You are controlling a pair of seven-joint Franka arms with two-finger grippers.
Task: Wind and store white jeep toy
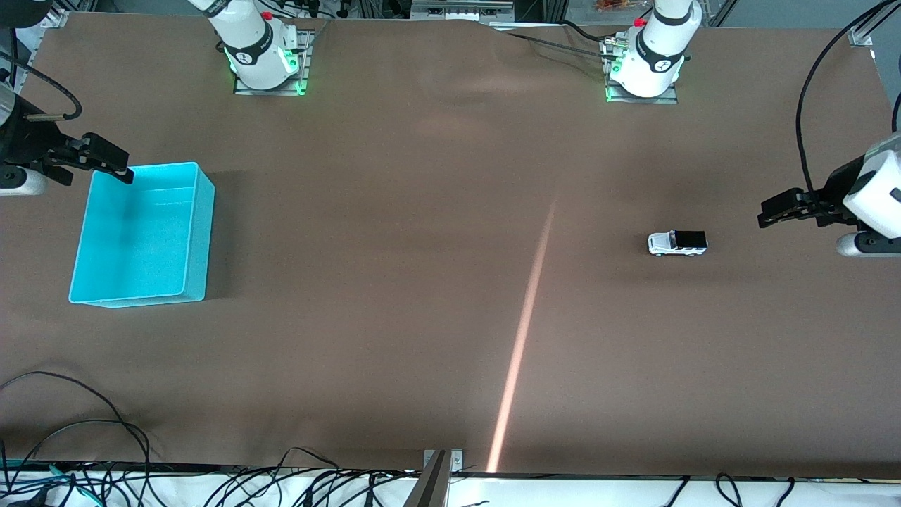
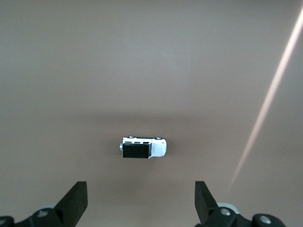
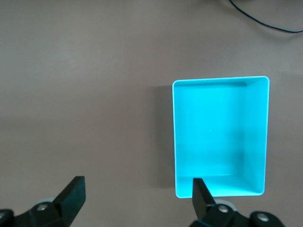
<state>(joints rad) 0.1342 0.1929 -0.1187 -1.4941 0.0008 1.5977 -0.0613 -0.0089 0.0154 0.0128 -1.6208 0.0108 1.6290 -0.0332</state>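
In the front view the white jeep toy (image 1: 677, 243) sits on the brown table (image 1: 422, 282) toward the left arm's end, well apart from the cyan bin (image 1: 142, 236), with the left gripper (image 1: 767, 211) hovering near the jeep, fingers spread and empty, so it should descend squarely across the toy's narrow body. The left wrist view shows the jeep (image 2: 143, 147) centred between the spread fingers (image 2: 75, 198), nothing blocking the way. In the right wrist view the right gripper (image 3: 137, 198) waits, released and empty, over the bin's (image 3: 220, 137) edge.

White jeep toy (image 1: 677, 243) with black roof, dark wheels; plain cyan bin (image 1: 198, 232); matte brown counter (image 1: 394, 267) with pale pinkish light streak (image 1: 524, 338).
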